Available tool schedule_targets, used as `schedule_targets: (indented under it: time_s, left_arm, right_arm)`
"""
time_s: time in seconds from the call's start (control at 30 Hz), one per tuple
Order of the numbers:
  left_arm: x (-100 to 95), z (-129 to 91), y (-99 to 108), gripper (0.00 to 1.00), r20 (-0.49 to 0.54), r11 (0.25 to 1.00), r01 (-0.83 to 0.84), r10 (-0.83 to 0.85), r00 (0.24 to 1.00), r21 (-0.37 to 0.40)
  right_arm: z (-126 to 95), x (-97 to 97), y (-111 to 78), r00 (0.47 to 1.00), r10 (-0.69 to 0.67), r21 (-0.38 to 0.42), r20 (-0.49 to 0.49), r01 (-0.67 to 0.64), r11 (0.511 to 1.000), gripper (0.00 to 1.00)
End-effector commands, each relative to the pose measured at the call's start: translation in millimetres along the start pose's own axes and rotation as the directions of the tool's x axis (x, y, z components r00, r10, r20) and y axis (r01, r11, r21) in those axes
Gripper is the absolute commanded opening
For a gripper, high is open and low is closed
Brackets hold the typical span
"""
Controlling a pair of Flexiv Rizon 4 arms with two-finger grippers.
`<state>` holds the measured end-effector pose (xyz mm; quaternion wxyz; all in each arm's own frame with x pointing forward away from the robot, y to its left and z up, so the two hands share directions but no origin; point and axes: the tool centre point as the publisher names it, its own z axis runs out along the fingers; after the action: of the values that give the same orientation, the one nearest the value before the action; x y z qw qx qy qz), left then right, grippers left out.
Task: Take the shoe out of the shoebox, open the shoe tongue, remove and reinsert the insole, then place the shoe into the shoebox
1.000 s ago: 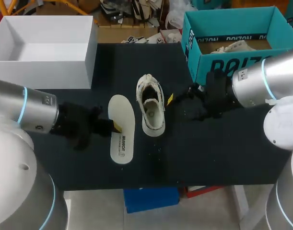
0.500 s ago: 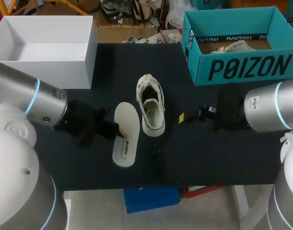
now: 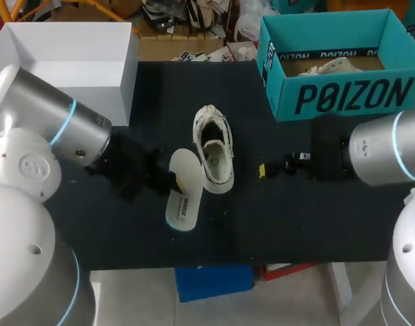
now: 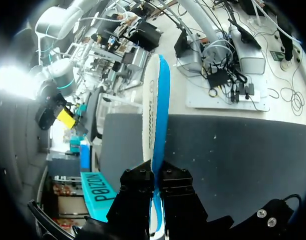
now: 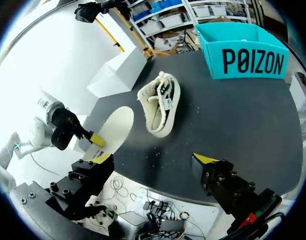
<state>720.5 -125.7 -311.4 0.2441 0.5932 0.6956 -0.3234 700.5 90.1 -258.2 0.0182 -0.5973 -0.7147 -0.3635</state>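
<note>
Far left of the table (image 3: 295, 224): open white box (image 3: 64, 68), nothing seen inside.

Left gripper (image 3: 172, 182): pressed together on the long edge of the insole (image 3: 185, 193), towards its far end. In its own wrist view the fingers pinch the insole from both sides, edge-on, pale top to one side and blue underside to the other. The insole hangs tilted just beside the shoe. Cannot tell whether its near end touches the table.

Centre: shoe (image 3: 215, 155), pale low-top, standing on its sole with the opening up and dark, out of the box. No insole seen inside.

Right gripper (image 3: 263, 170): near the shoe, not touching it. The right wrist view shows the yellow tips spread wide with nothing between them.

Far right: teal shoebox (image 3: 336, 95), open; a second shoe (image 3: 329, 66) lies inside.

Handling, my read: the insole is light, thin and floppy. Pinched on one edge it will sag and twist, so the unsupported end is hard to steer. Better to take it at the heel end and feed the toe end in first. The shoe is light with soft walls and will likely skid when the insole pushes against it. The idle gripper should pin it at the heel collar, where the rim is stiffest. The tongue must be held clear or the insole will catch on it.
</note>
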Motion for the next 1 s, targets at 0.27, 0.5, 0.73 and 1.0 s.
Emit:
schedule_targets:
  time_s: [0.27, 0.5, 0.73, 1.0]
  left_arm:
    - [-3.3, 7, 1, 0.00, -0.009, 1.000, -0.007, 0.007, 1.000, 0.024]
    - [-5.3, 10, 0, 0.00, -0.008, 0.999, -0.009, 0.009, 1.000, 0.033]
    - [-5.2, 18, -1, 0.00, -0.013, 0.999, -0.008, 0.008, 1.000, 0.051]
    - [-10.1, 27, -1, 0.00, -0.005, 0.996, -0.016, 0.017, 1.000, 0.085]
  right_arm:
    - [6, 9.3, -2.3, 0.864, -0.338, -0.072, 0.372, 0.390, 0.918, 1.00]
    - [4, 2.8, -13.1, 0.854, -0.318, -0.040, 0.411, 0.366, 0.930, 1.00]
    - [-8, 0.1, -22.4, 0.814, -0.346, -0.011, 0.468, 0.396, 0.918, 1.00]
    - [-8, 0.1, -22.4, 0.814, -0.346, -0.011, 0.468, 0.396, 0.918, 1.00]
